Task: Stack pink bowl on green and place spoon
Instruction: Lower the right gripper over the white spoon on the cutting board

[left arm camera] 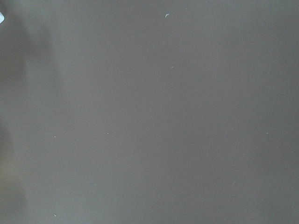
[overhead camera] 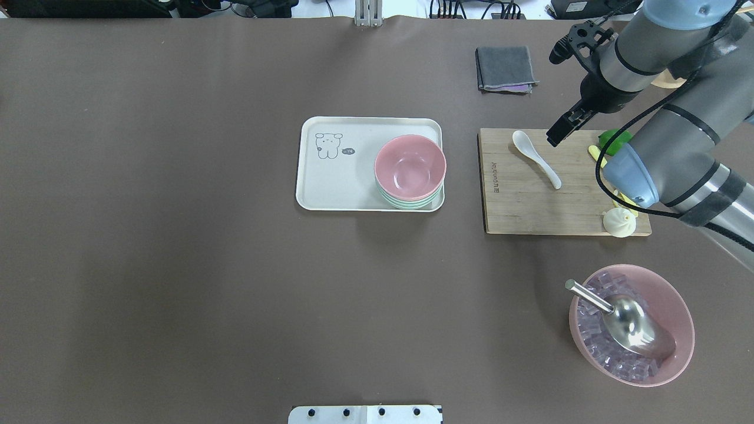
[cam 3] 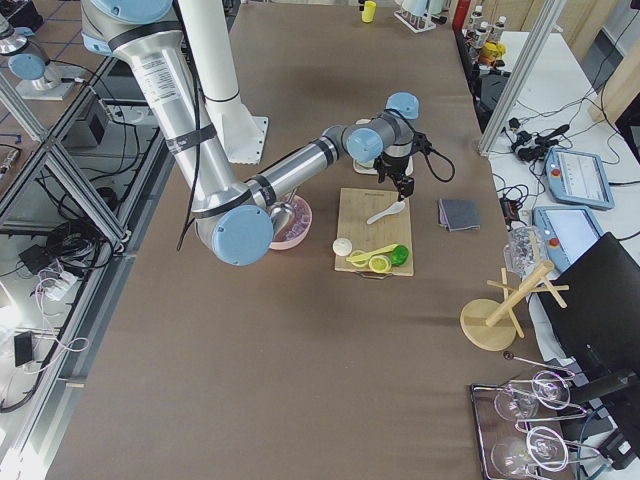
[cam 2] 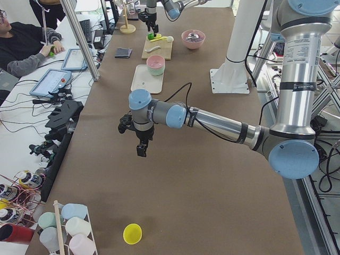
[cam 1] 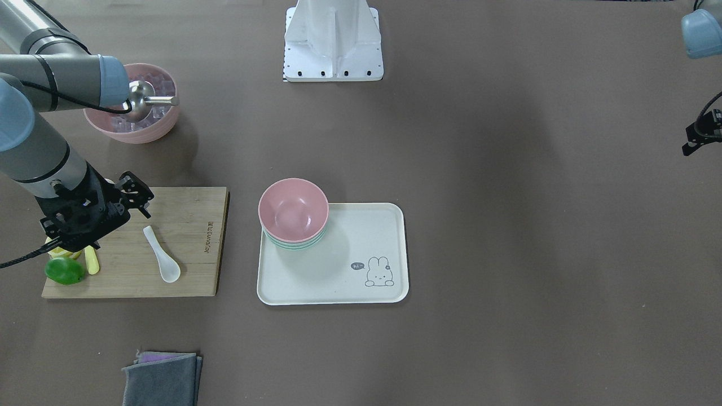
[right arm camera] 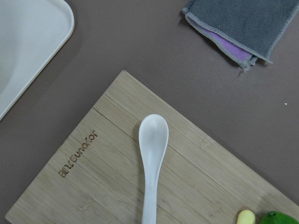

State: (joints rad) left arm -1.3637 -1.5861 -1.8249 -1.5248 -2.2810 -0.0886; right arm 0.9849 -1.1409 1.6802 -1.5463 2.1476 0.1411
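Note:
A pink bowl [cam 1: 293, 210] sits nested on top of green bowls [cam 1: 296, 244] at a corner of the cream tray [cam 1: 361, 248]; the stack also shows in the overhead view [overhead camera: 410, 168]. A white ceramic spoon [cam 1: 162, 256] lies on the bamboo cutting board [cam 1: 186, 248], and shows in the right wrist view [right arm camera: 152, 158]. My right gripper [cam 1: 138, 194] hovers above the board beside the spoon's handle end, open and empty. My left gripper [cam 2: 142, 149] hangs over bare table far from the tray; I cannot tell whether it is open or shut.
A larger pink bowl [overhead camera: 630, 324] of ice cubes with a metal scoop stands beyond the board. A green fruit [cam 1: 65, 270], yellow pieces and a dumpling [overhead camera: 618, 222] lie on the board's far side. A folded grey cloth [overhead camera: 505, 68] lies near the board.

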